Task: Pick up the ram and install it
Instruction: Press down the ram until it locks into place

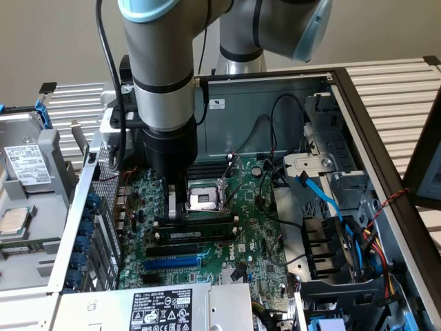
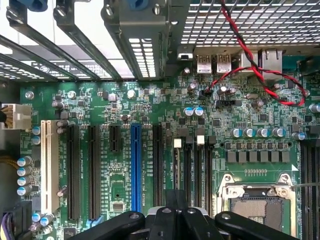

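Inside the open case (image 1: 386, 131), the hand (image 1: 178, 210) presses the ram (image 1: 200, 222) at its slot; grip unclear, seating unconfirmed.

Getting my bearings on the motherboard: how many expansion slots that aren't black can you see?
2: a white slot, outermost in the row, and a blue slot between black slots. The gripper may hide more.

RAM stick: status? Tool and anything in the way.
Tool low over the green motherboard, beside the CPU socket. Long green RAM stick standing in a black slot beneath it. Nothing seen blocking.
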Available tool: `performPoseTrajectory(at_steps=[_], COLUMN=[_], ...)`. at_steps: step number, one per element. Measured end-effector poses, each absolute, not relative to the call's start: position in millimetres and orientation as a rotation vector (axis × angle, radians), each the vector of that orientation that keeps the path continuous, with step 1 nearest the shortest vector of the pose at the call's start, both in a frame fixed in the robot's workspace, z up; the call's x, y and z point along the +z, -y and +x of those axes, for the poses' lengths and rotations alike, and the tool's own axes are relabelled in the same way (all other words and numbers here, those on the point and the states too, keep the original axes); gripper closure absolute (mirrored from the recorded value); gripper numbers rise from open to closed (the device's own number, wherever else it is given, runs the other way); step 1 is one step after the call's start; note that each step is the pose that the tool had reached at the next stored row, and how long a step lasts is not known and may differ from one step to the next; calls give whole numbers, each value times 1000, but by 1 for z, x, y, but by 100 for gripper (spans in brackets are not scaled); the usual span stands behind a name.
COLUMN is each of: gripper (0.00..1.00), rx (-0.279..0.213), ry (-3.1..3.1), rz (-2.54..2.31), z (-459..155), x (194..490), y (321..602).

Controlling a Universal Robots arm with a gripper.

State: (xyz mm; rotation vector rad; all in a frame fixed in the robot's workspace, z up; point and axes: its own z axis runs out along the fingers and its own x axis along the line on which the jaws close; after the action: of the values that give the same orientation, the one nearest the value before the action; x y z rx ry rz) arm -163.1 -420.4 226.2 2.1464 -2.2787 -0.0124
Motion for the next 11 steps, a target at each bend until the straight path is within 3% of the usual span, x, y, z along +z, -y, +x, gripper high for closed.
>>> performPoseTrajectory(at_steps=[11], gripper=[90], rx=[-22], ry=[2282], rz=[2152], z=[-149], x=[256], y=[422])
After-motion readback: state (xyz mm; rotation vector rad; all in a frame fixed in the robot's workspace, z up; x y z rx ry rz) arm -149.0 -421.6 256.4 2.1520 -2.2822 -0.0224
